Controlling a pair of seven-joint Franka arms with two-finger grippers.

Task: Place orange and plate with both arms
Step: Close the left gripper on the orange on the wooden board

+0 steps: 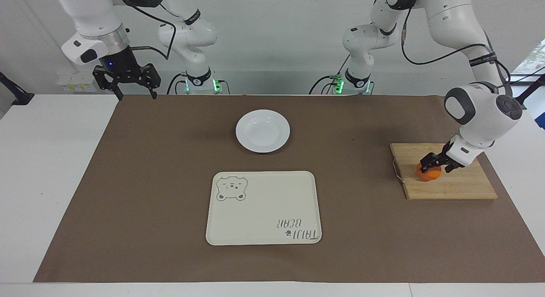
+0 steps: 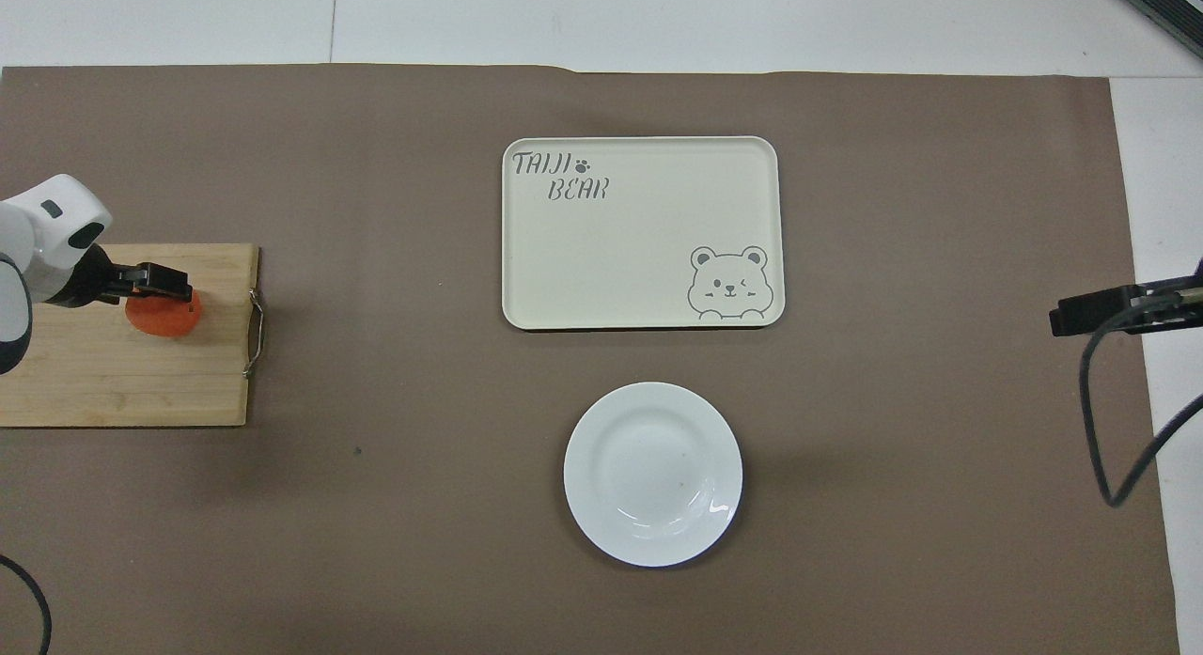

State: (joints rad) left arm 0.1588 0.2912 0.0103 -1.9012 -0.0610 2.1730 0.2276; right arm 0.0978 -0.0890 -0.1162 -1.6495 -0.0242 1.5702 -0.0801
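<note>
The left tool (image 1: 434, 166) is down at the orange (image 1: 428, 173), which sits on a wooden cutting board (image 1: 464, 184) at the left arm's end of the tabletop (image 1: 51, 169). In the facing view its two black fingers stand on either side of the top of the fruit, so the orange lies between them and partly under the tool body; whether the fingers press on the skin or stand just off it cannot be told. From overhead the left tool (image 2: 155, 281) covers the upper part of the orange (image 2: 169, 319), and only the fruit's lower half shows below the dark fingers. The orange rests on the board, near the end that carries a metal handle (image 1: 396, 170). The white plate (image 1: 262, 131) lies on the brown mat (image 1: 140, 182) near the middle of the tabletop, nearer to the robots than the cream tray (image 1: 263, 208) with the bear drawing; both are well apart from the board. The right tool (image 1: 127, 80) waits with its fingers spread, above the mat's edge at the right arm's end, holding nothing.
</note>
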